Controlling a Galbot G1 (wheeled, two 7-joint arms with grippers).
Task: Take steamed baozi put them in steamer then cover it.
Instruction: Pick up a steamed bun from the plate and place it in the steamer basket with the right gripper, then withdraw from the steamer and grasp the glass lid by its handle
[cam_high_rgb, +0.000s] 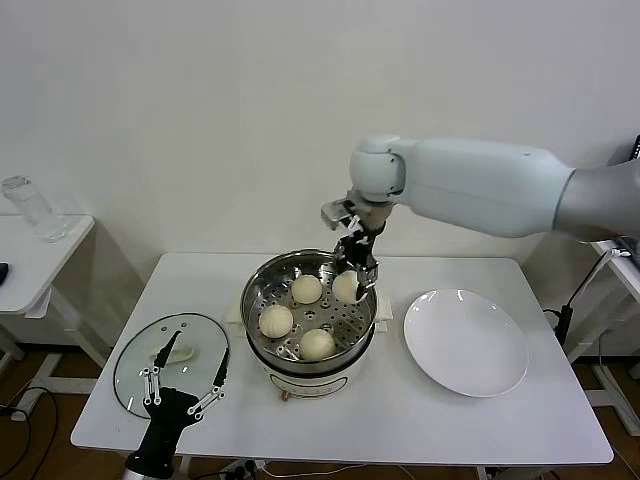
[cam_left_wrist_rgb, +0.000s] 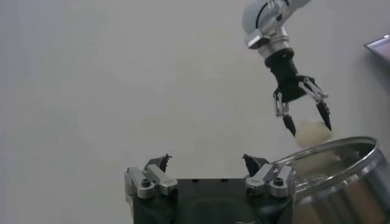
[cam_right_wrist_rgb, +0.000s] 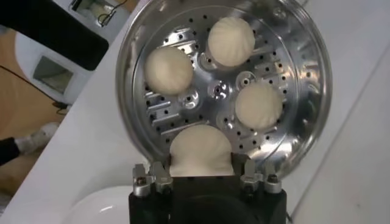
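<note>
The steamer (cam_high_rgb: 252, 300) stands mid-table on its white base. Three baozi lie on its perforated tray: one at the back (cam_high_rgb: 306, 288), one on the left (cam_high_rgb: 276, 320), one at the front (cam_high_rgb: 318, 344). My right gripper (cam_high_rgb: 358, 278) is over the tray's back right part, shut on the fourth baozi (cam_high_rgb: 346, 287). In the right wrist view that baozi (cam_right_wrist_rgb: 201, 151) sits between my fingers, low over the tray (cam_right_wrist_rgb: 213, 91). The glass cover (cam_high_rgb: 135, 372) lies flat on the table at the front left. My left gripper (cam_high_rgb: 183, 382) is open and empty, well above it.
An empty white plate (cam_high_rgb: 465, 342) lies right of the steamer. A side table with a glass jar (cam_high_rgb: 30, 208) stands at the far left. The left wrist view shows the steamer's wall (cam_left_wrist_rgb: 341, 176) and my right gripper (cam_left_wrist_rgb: 308, 122) above it.
</note>
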